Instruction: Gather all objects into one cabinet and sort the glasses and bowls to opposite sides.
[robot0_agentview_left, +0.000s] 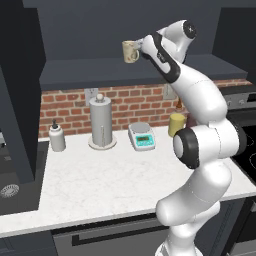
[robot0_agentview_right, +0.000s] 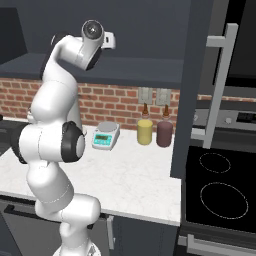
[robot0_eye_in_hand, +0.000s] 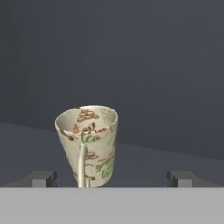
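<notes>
The cream patterned mug (robot0_agentview_left: 131, 51) is inside the open dark wall cabinet (robot0_agentview_left: 100, 70), and its base looks to rest on the cabinet floor. In the hand view this mug (robot0_eye_in_hand: 89, 144) leans slightly, its handle facing the camera. My gripper (robot0_eye_in_hand: 113, 178) is open, one fingertip far off on each side of the mug and neither touching it. The arm reaches up from the counter to the mug, with the gripper (robot0_agentview_left: 141, 48) right beside it. The cabinet's open door (robot0_agentview_right: 197, 75) with its long bar handle (robot0_agentview_right: 220, 85) stands at the right.
On the white counter (robot0_agentview_left: 110, 185) stand a soap bottle (robot0_agentview_left: 57, 137), a paper towel holder (robot0_agentview_left: 102, 122), a kitchen scale (robot0_agentview_left: 141, 136), and a yellow canister (robot0_agentview_right: 145, 131) beside a maroon one (robot0_agentview_right: 164, 133). A black stove (robot0_agentview_right: 220, 190) lies to the right. Another open door (robot0_agentview_left: 20, 100) hangs at the left.
</notes>
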